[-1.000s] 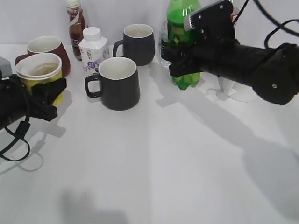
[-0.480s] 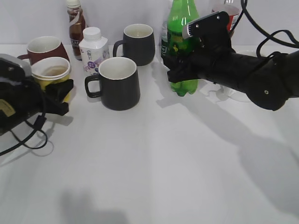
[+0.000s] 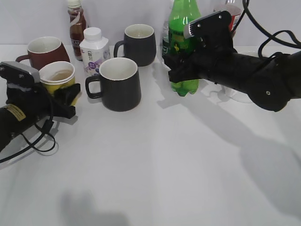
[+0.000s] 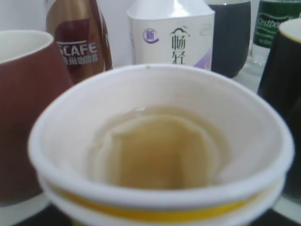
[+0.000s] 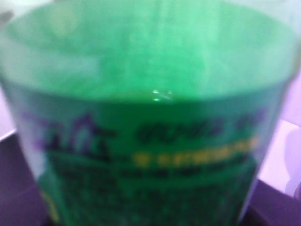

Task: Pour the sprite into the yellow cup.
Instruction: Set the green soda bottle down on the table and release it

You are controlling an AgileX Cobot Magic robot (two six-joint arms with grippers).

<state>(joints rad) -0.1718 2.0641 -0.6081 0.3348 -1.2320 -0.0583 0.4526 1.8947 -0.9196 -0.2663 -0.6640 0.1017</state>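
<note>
The sprite (image 3: 181, 44) is a tall green bottle at the back right, upright and lifted a little above the table. My right gripper (image 3: 181, 63) is shut on its label band; the bottle fills the right wrist view (image 5: 150, 113). The yellow cup (image 3: 59, 77) is at the left, upright, with white rim and a little pale liquid inside. My left gripper (image 3: 66, 96) is opening around its lower part. The cup fills the left wrist view (image 4: 155, 150).
A dark red mug (image 3: 44, 49) stands behind the cup. Two black mugs (image 3: 117, 84) (image 3: 138, 44) stand in the middle. A white milk bottle (image 3: 94, 49) and brown coffee bottle (image 3: 76, 26) stand at the back. A red-labelled bottle (image 3: 233, 14) is behind my right arm.
My left gripper has carried the yellow cup to the right and slightly down. My right gripper lowered the sprite a little, then held still.
</note>
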